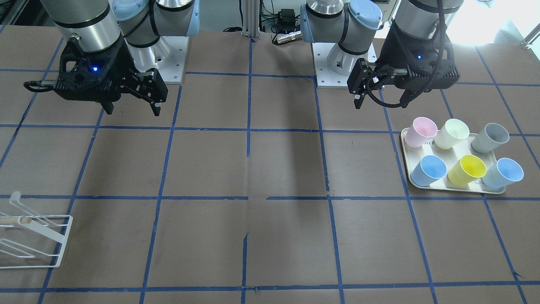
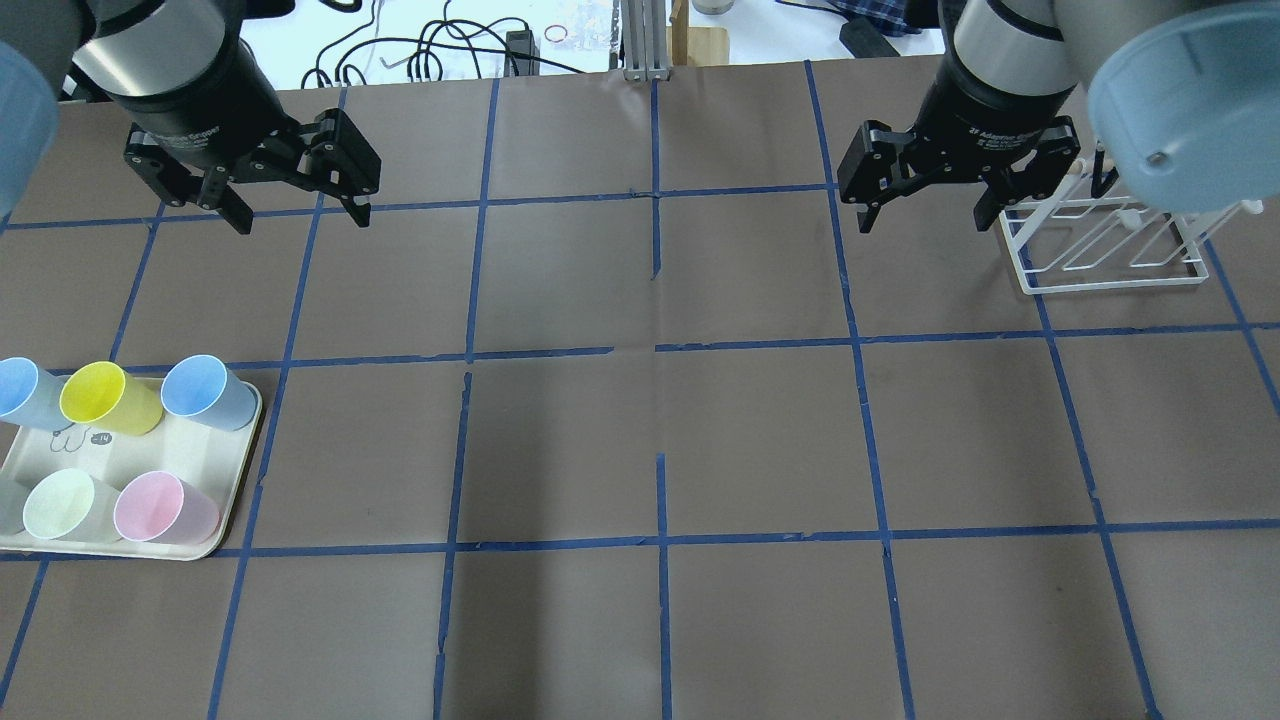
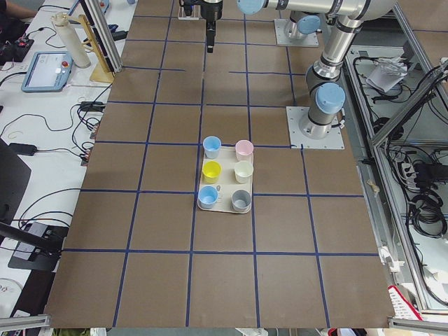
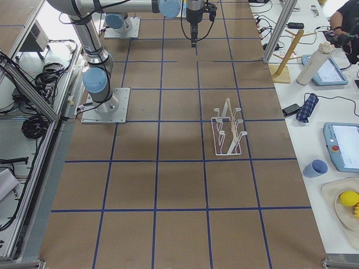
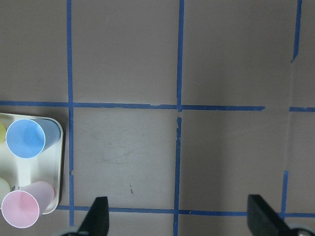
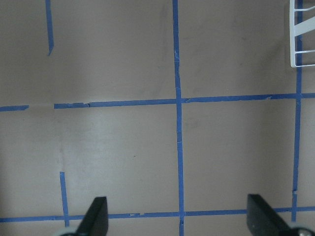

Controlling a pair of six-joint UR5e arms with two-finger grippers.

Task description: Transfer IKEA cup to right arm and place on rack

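The bright yellow IKEA cup (image 2: pixel 105 398) stands upright in the middle of the far row of a cream tray (image 2: pixel 236 470), between two blue cups; it also shows in the front view (image 1: pixel 466 169) and the left side view (image 3: pixel 211 170). My left gripper (image 2: pixel 297 203) hangs open and empty above the table, beyond the tray and apart from the cups. My right gripper (image 2: pixel 925 215) is open and empty, just left of the white wire rack (image 2: pixel 1105 240). The rack also shows in the front view (image 1: pixel 33 236) and the right side view (image 4: pixel 227 134).
The tray also holds two blue cups (image 2: pixel 205 390), a pink cup (image 2: pixel 160 508), a pale cream cup (image 2: pixel 62 505) and a grey cup (image 1: pixel 489 137). Brown paper with a blue tape grid covers the table. The left wrist view shows a blue cup (image 5: pixel 27 138) and the pink cup (image 5: pixel 20 209).
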